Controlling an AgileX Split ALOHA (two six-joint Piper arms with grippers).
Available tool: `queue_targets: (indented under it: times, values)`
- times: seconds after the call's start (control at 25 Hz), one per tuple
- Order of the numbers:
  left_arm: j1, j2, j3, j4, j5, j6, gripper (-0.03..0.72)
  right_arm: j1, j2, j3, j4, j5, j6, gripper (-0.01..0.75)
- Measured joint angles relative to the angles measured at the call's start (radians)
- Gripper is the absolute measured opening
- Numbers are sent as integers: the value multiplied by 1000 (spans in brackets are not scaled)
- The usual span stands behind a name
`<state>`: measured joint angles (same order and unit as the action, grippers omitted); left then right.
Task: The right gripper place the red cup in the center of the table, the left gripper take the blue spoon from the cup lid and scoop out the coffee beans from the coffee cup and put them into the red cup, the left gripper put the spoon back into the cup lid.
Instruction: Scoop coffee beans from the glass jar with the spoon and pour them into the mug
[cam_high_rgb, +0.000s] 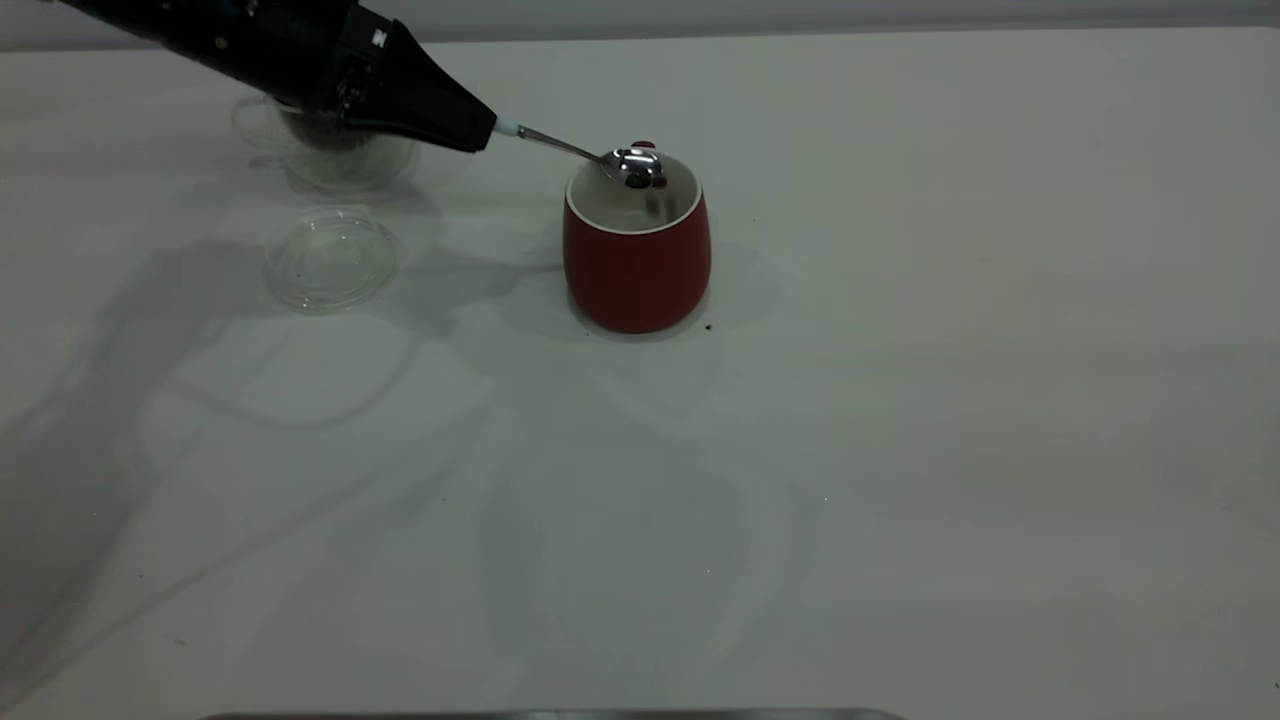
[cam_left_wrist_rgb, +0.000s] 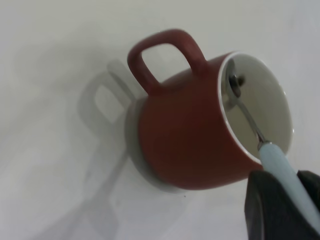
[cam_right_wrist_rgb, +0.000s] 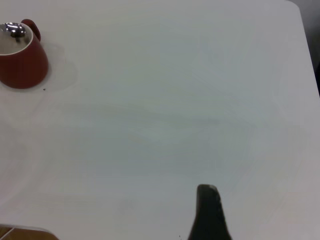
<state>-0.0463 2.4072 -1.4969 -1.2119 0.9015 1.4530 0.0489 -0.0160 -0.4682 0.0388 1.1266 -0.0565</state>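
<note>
Spoon (cam_high_rgb: 585, 152) gripped by its pale handle in the closed left hand (cam_high_rgb: 480, 128), bowl over the red cup (cam_high_rgb: 637, 260) at worktop (cam_high_rgb: 900, 450) centre; lid (cam_high_rgb: 330, 258) at nine o'clock. Right hand (cam_right_wrist_rgb: 209, 212): empty, open or closed unclear.

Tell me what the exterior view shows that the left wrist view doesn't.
Only the exterior view shows the cup lid lying bare on the table and the coffee cup partly behind the left gripper. Only the left wrist view shows the red cup's whole loop handle. Both show the blue spoon, held by the left gripper, with its bowl over the red cup's mouth.
</note>
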Motion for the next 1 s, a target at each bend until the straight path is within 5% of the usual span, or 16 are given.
queue_targets:
  times: [1.0]
  values:
    - [-25, -64, 0, 136, -83, 34, 119, 0, 0, 0, 0, 0, 0, 586]
